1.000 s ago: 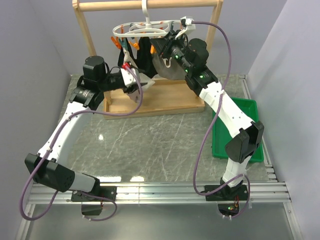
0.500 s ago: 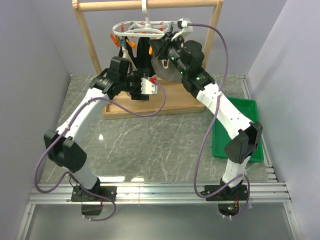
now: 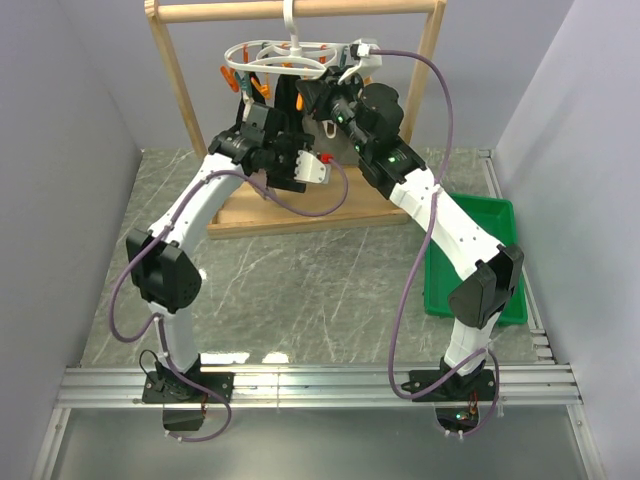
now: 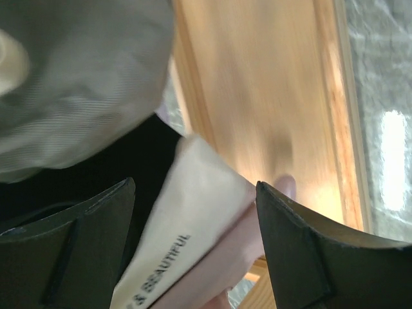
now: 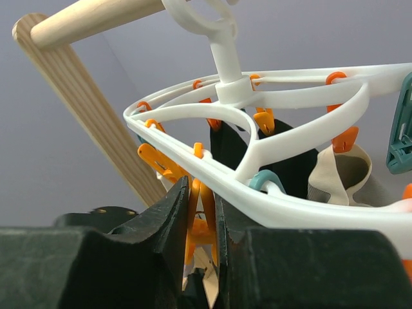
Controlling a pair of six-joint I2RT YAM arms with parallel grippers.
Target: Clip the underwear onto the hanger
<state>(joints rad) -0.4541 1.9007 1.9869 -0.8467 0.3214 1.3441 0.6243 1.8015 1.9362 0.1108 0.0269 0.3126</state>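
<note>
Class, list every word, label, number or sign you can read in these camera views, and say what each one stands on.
"& BEAUTIFUL": dark print on the underwear's cream band, left wrist view. The first sign looks like "&", and anything before it is cut off by the picture edge.
Top external view: no text is large enough to read.
Right wrist view: none on the hanger.

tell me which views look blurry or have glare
Top external: sharp, with small glare spots on the table. Left wrist: soft and smeared, the wooden base streaked, the underwear print legible, a blown-out glare strip at the right edge. Right wrist: hanger crisp; the right hand, shut on an orange peg, dark and soft.
</note>
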